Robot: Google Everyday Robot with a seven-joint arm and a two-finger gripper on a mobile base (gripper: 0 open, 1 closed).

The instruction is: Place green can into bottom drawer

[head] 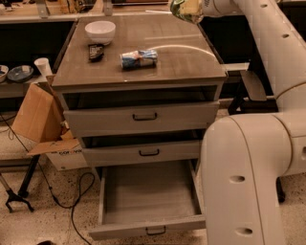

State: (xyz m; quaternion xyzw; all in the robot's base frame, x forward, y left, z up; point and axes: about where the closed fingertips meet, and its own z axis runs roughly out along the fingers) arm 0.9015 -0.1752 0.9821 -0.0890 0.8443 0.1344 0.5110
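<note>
Near the worktop's back left corner we see a white bowl (pixel 100 31), with a small dark object (pixel 95 51) just in front of it. A blue and white can (pixel 138 59) lies mid-worktop. Below the front edge, the bottom drawer (pixel 148 229) stands pulled out. Above the back right corner, our gripper (pixel 193 7) pinches the green can (pixel 180 10) clear of the surface.

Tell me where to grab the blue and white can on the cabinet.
Take the blue and white can across the middle of its body, from straight above: it lies on its side, ends pointing left and right. The gripper is up at the far right of the cabinet top, shut on the green can.
</note>
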